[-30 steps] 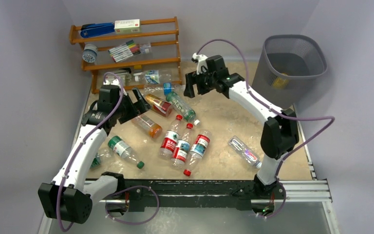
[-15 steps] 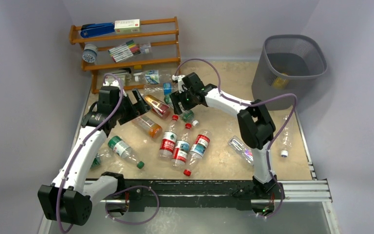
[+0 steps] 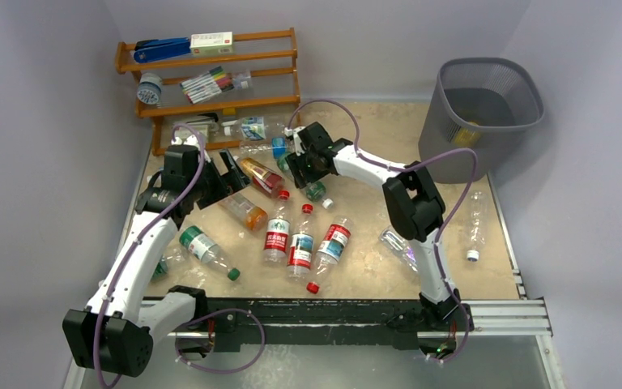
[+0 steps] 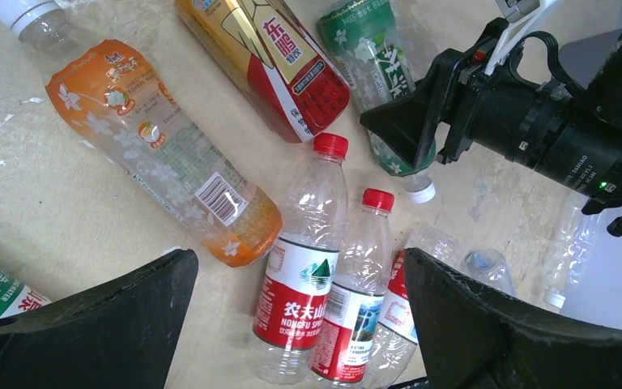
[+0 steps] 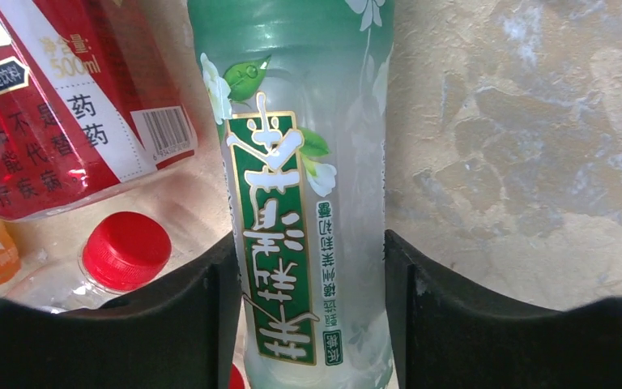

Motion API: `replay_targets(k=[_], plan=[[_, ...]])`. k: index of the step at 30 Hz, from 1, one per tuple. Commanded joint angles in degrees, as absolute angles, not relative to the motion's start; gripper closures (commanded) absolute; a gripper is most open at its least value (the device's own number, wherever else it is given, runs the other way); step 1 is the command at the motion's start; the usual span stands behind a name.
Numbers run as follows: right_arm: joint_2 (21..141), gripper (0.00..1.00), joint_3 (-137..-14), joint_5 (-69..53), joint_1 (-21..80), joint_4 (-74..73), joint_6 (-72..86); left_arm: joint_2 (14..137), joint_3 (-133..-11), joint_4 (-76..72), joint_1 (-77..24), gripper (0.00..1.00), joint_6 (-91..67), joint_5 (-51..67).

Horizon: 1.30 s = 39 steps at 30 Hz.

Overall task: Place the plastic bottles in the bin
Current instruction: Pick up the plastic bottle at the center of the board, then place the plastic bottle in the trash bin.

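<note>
1. The table (image 3: 453,267) carries nearly the whole load. Roughly a dozen plastic bottles (image 3: 301,243) lie loose on it, most of them just beside and on the near side of the two tools. Two clear ones lie well off to the right of the right tool.
2. The bin (image 3: 490,63) stands upright, well apart from the right tool, off to its right and a little beyond it. Something yellowish shows low through the mesh, but I cannot tell whether it is a bottle.
3. The left tool (image 3: 231,174) hovers released, its fingers spread wide with nothing between them. An orange-filled bottle (image 4: 162,154) lies just below it, and the red-label bottles lie off to its right and nearer the front.
4. The right tool (image 5: 312,275) is closing on the green-label bottle (image 5: 308,162), with a finger on each side of its body. That bottle lies flat on the table and is not yet lifted.
5. Judged from this, the task is barely begun. One bottle is about to be gripped, none is on its way to the bin, and all the rest wait.
</note>
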<state>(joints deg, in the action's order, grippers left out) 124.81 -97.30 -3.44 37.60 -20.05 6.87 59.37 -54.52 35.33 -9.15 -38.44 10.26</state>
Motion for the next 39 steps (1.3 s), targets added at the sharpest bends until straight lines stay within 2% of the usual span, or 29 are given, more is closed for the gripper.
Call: replay_targets(k=[1,3,11,19,32,39], plan=[[123.51,0.45,-100.06,-1.38,37.77,-22.34,5.02,58.16,-54.61,33.68,-9.40,0.01,-39.11,10.65],[121.90,0.47,-99.66,-1.32,37.73,-22.49,4.58,58.09,-54.72,33.75,-9.40,0.01,-39.02,10.67],[111.51,0.47,-99.99,2.11,37.50,-24.65,2.93,58.42,-54.58,33.53,-9.40,0.01,-39.04,10.85],[105.16,0.46,-108.56,6.49,34.65,-30.51,1.29,58.58,-54.39,32.96,-9.40,0.01,-39.37,11.67],[101.40,0.48,-132.01,8.67,15.64,-37.73,1.64,58.58,-53.88,32.56,-9.48,0.01,-39.41,13.11],[97.40,0.46,-133.16,10.75,5.47,-32.58,4.57,59.15,-54.43,32.63,-9.92,0.01,-39.38,13.90]])
